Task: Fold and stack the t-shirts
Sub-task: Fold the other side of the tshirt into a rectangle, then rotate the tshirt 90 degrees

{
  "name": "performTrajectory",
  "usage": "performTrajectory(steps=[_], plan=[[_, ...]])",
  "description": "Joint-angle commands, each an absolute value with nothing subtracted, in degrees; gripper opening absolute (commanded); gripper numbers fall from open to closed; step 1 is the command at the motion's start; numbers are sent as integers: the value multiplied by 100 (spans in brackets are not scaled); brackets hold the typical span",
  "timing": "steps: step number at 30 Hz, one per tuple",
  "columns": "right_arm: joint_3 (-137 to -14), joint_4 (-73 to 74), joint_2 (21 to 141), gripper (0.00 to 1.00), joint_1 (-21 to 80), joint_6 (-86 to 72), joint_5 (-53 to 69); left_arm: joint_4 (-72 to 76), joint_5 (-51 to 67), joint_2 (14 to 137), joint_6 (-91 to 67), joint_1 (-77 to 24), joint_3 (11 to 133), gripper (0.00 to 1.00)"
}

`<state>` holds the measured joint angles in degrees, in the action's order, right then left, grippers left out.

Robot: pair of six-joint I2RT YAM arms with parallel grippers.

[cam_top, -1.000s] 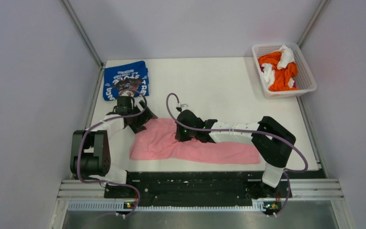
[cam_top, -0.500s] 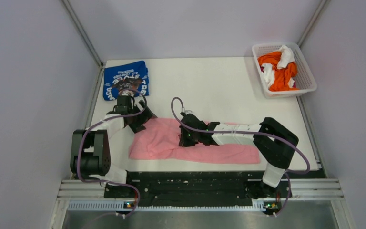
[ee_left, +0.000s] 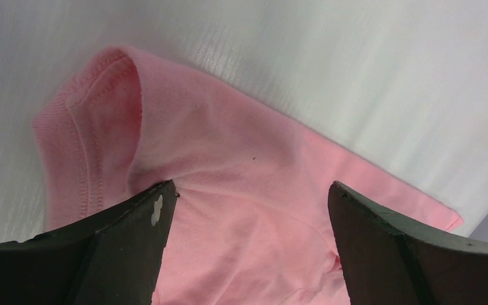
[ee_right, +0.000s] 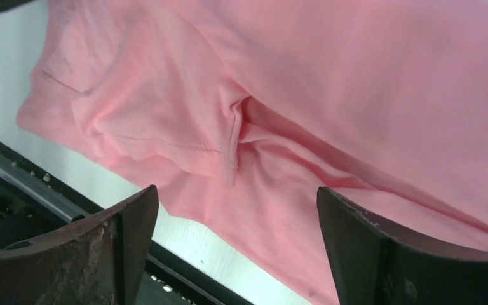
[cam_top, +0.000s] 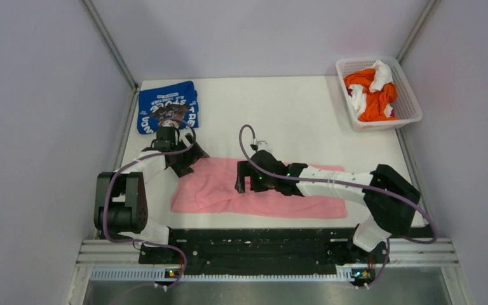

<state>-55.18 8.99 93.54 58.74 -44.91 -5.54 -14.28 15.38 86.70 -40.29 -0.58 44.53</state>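
The light pink t-shirt (cam_top: 213,190) lies as a long flat band across the near middle of the table. The royal blue t-shirt (cam_top: 167,105) with white lettering sits folded at the far left. My left gripper (cam_top: 187,166) is open at the pink shirt's far left corner; in the left wrist view its gripper (ee_left: 251,216) spans pink cloth (ee_left: 229,140) just below a sleeve hem. My right gripper (cam_top: 241,178) is open over the shirt's middle; in the right wrist view the gripper (ee_right: 236,222) hovers above a creased fold (ee_right: 232,136), holding nothing.
A white lattice basket (cam_top: 387,124) with orange and white clothes (cam_top: 372,95) stands at the far right corner. A black rail (cam_top: 260,240) runs along the table's near edge, also seen in the right wrist view as the rail (ee_right: 13,210). Grey walls enclose three sides.
My right gripper has opened and let go of the pink t-shirt, which now lies flat. Its arm has drawn back and shifted right. The left arm has stayed still.
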Motion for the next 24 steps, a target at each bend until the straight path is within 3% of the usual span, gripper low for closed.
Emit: performTrajectory(steps=[1,10,16,24], plan=[[-5373,1197,8352,98,5832,-4350,-2020,-1790,1254,8819,-3838,-36,4537,94],[-4222,1458,7380,99,4070,-4277,-1578,-2611,736,7824,-3897,-500,5005,99],[-3770,1330,7347,99,3739,-4292,-2109,-2512,613,7107,-4473,-1490,4464,99],[-3568,751,7895,99,3705,-4174,-1886,-1728,812,8021,-4842,-1609,4081,99]])
